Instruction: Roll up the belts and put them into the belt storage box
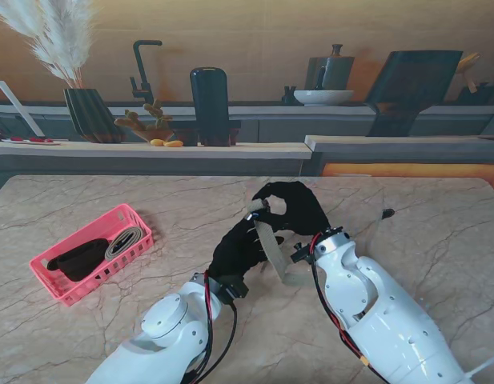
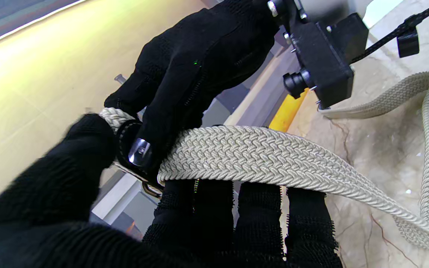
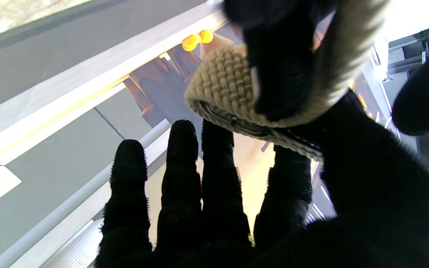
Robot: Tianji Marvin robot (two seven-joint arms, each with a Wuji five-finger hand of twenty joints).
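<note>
On the marble table, both hands grip one beige belt; two rolled belts fill the pink box.

My right hand shows four black-gloved fingers standing straight and slightly spread, with the thumb blurred at the frame's edge. The rolled end of the cream woven belt sits just past my fingertips, its metal buckle edge along the underside, and another black-gloved finger presses across it. Far behind are a grey ledge with a pale edge and two small yellow things.
</note>
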